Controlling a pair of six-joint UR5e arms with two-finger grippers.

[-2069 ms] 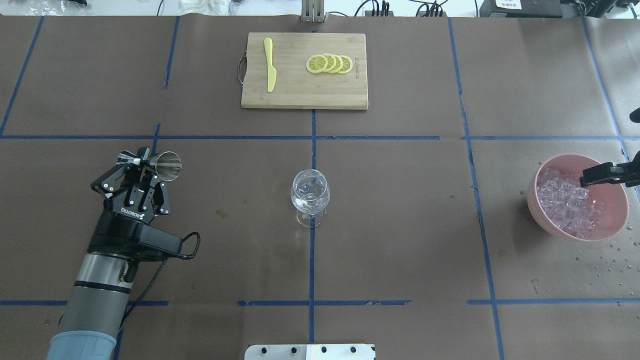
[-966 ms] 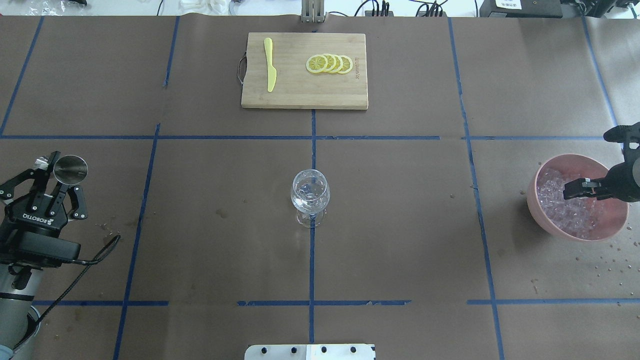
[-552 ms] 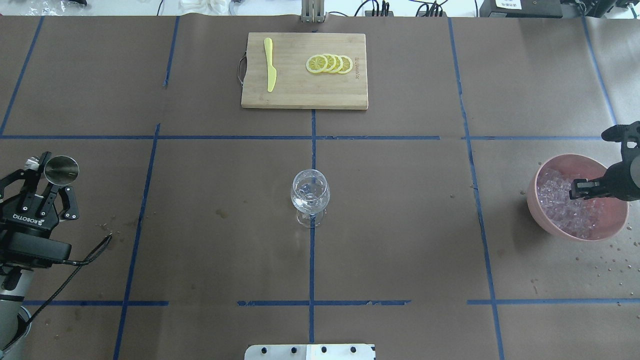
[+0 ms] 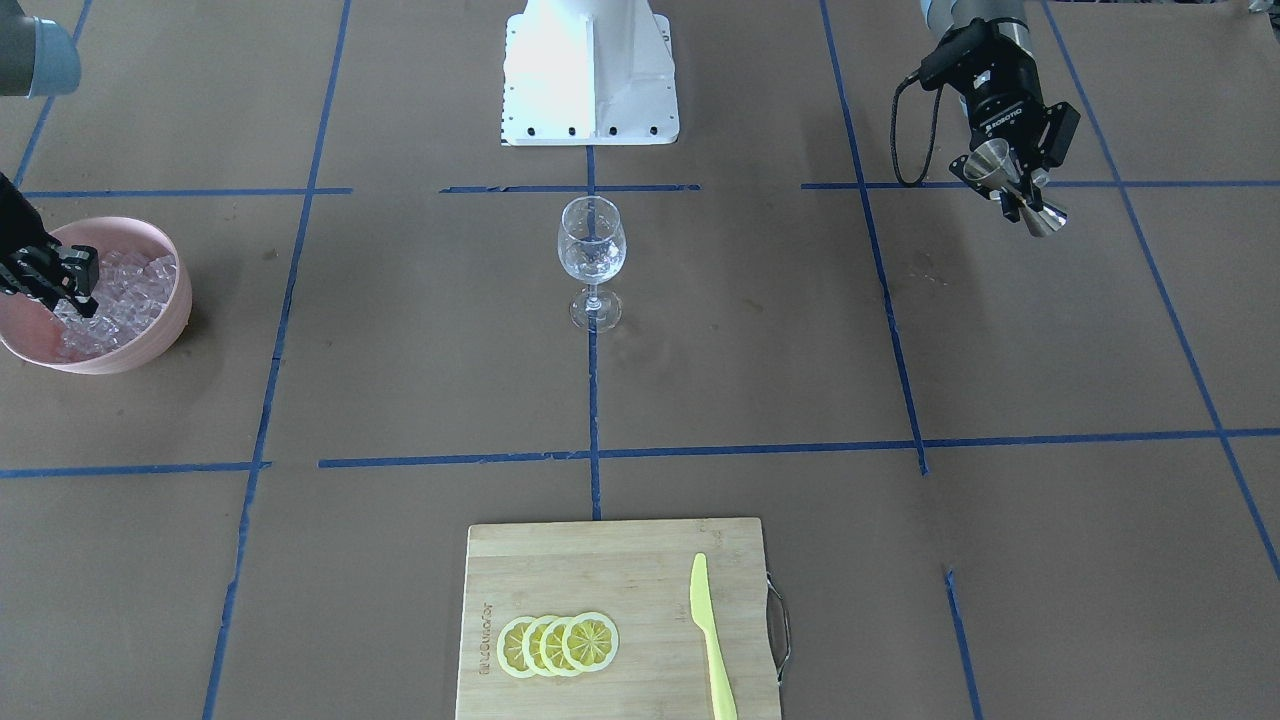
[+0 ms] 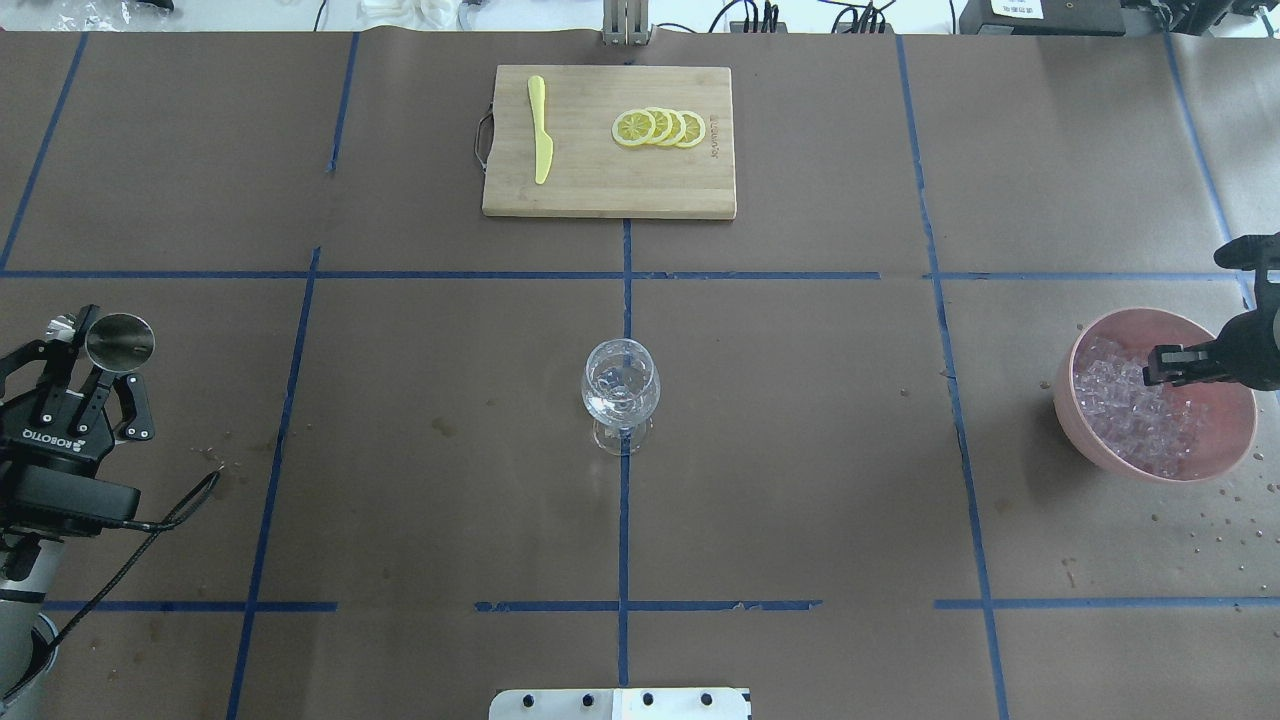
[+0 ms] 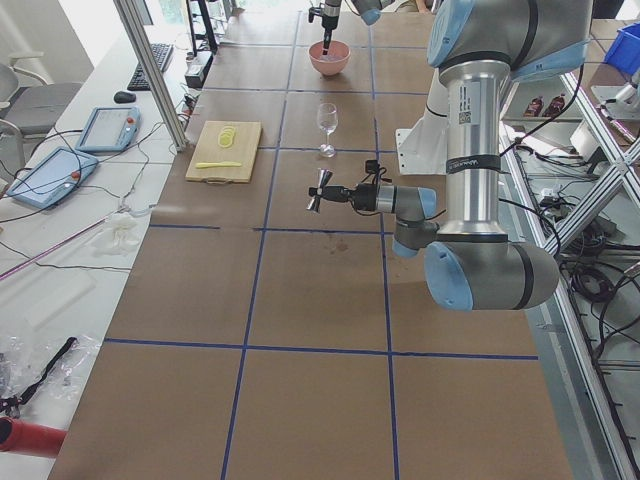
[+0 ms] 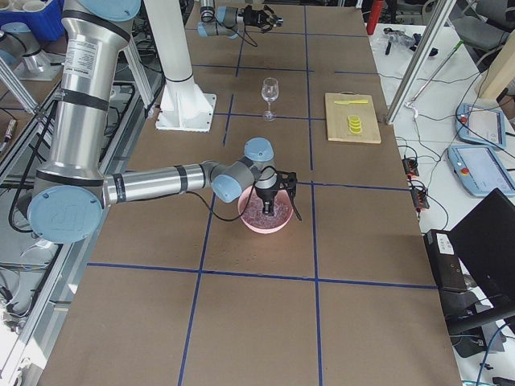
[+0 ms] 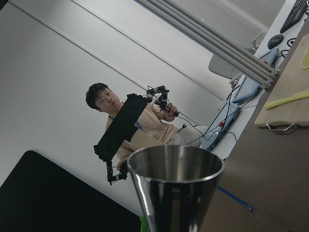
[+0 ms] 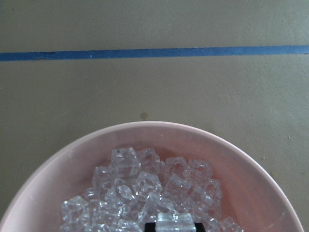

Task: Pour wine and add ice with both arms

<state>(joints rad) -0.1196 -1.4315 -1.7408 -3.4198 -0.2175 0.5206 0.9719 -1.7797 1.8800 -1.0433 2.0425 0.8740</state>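
Overhead exterior: shows one wine glass (image 5: 620,385) upright at table centre. At 12 o'clock from it, well apart, one bamboo cutting board (image 5: 600,190) carrying one yellow knife (image 5: 540,130) and four overlapping lemon slices (image 5: 660,128). At 3 o'clock, near the table edge, one pink bowl (image 5: 1235,440) heaped with ice (image 5: 1130,420), too many cubes to count; right gripper (image 5: 1155,365) reaches in over the pile, pointing down. At 9 o'clock from the glass, left gripper (image 5: 85,350) clamped on one steel jigger (image 5: 120,340) at its waist.

Exterior front-facing: mirrors the same count, two arms, bowl at 9 o'clock, jigger at 2 o'clock.

Exterior left: puts the jigger nearly upright, clear of the table.

Right wrist-mounted: catches one ice cube (image 9: 175,221) pinched between the black fingertips at the 6 o'clock edge, over the pile.

Left wrist-mounted: fills with the jigger's one open cup; one operator (image 8: 104,99) at 10 o'clock.
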